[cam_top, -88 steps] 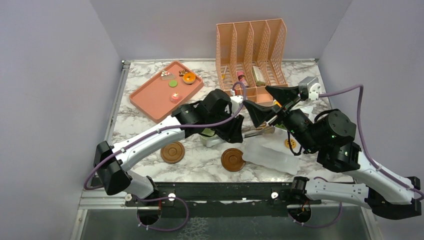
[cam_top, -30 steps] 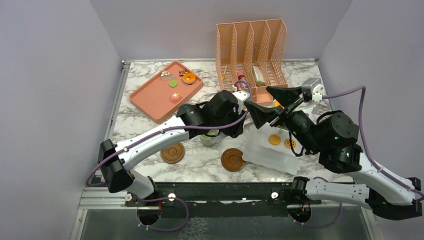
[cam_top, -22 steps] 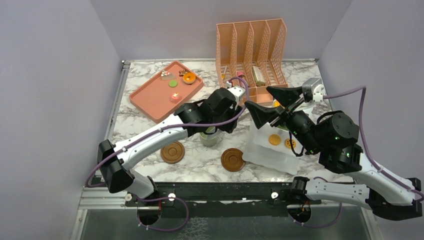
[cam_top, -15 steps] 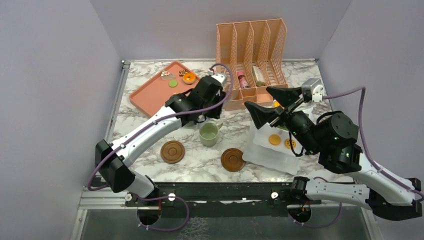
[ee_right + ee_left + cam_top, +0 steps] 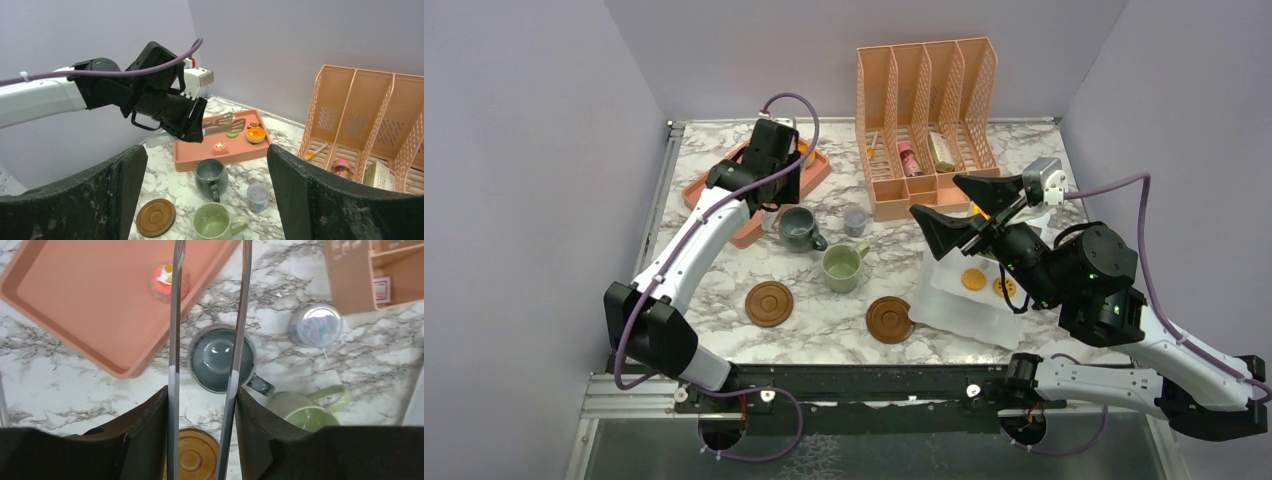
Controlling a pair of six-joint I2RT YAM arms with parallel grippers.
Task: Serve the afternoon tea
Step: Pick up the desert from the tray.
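Above the near edge of the pink tray (image 5: 714, 205), the left claw (image 5: 196, 137) holds a pair of metal tongs, its fingers set to a moderate gap. The wrist view looks straight down between them at the grey-blue mug (image 5: 221, 359). That mug stands upright on the bare bench (image 5: 724, 270), just beside the tray, with its handle pointing toward the green mug (image 5: 841, 268). Neither mug sits on a coaster: the left coaster (image 5: 769, 302) and the right coaster (image 5: 889, 318) lie bare nearer the arms.

The step in hand looks like reaching for something on the tray with the tongs. A straight descent keeps clear of the tray rim. A level carry and a centred landing would finish it well.

The right claw (image 5: 936, 198) hovers wide and empty over the right side.
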